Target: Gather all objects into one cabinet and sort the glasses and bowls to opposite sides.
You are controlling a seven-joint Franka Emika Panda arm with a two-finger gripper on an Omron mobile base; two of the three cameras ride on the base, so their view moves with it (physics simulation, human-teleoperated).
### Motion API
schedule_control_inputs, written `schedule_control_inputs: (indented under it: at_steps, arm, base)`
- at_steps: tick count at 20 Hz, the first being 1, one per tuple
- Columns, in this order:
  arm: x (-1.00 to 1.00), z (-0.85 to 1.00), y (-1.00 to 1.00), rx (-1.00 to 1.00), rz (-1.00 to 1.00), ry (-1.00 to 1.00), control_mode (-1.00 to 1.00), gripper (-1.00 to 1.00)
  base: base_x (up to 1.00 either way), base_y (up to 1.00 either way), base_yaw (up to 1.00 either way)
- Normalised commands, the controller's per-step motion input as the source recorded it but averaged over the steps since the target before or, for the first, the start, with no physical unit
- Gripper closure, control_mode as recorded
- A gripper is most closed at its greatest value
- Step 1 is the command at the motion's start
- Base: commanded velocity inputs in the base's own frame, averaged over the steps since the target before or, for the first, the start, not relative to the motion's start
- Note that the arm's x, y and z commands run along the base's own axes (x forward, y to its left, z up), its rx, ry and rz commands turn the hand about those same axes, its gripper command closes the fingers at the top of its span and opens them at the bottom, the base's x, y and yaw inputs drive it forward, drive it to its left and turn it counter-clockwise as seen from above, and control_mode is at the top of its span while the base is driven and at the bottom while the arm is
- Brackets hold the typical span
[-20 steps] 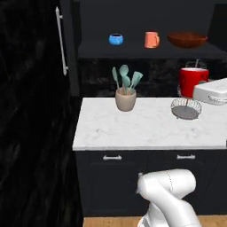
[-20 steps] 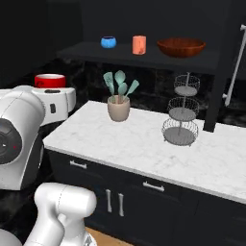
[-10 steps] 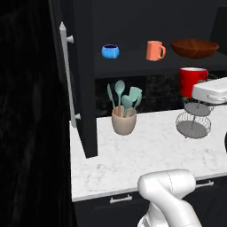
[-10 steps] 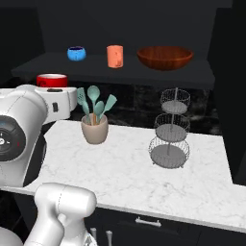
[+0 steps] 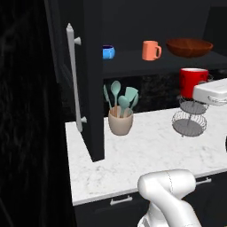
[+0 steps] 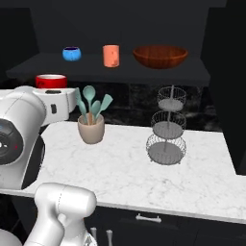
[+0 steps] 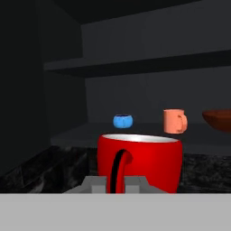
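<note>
— Gripper (image 7: 115, 184) state?
— Closed tight on the red mug (image 7: 140, 161), clamped at its handle and held up off the counter (image 5: 146, 148).
— And the rest?
— On the cabinet shelf (image 6: 86, 70): blue cup (image 6: 71, 53) toward the left end, orange mug (image 6: 111, 55) mid-shelf, brown bowl (image 6: 160, 56) toward the right end. Cabinet door (image 5: 86, 84) stands open.

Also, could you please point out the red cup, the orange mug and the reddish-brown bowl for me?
red cup (image 7: 149, 164): hand view, front wall.
orange mug (image 5: 150, 50): left base view, body.
reddish-brown bowl (image 6: 160, 58): right base view, outer wall.
</note>
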Motion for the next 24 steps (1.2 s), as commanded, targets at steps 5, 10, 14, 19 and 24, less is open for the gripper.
schedule_control_inputs:
  at_steps: [5,10,14,19,24]
  arm:
    - [0.16,0.03,0.04,0.0,-0.05,0.0,-1.0,1.0]
    - [0.66,0.46,0.21,0.0,-0.2,0.0,-1.0,1.0]
    - [0.63,0.24,0.26,0.0,-0.11,0.0,-1.0,1.0]
    - [0.8,-0.08,0.01,0.0,-0.01,-0.02,-1.0,1.0]
    - [0.8,-0.35,0.0,0.0,0.0,-0.1,-1.0,1.0]
  base:
    - [0.47,0.11,-0.18]
    - [0.0,0.0,0.0]
    - [0.0,0.0,0.0]
    - [0.0,0.0,0.0]
    - [0.0,0.0,0.0]
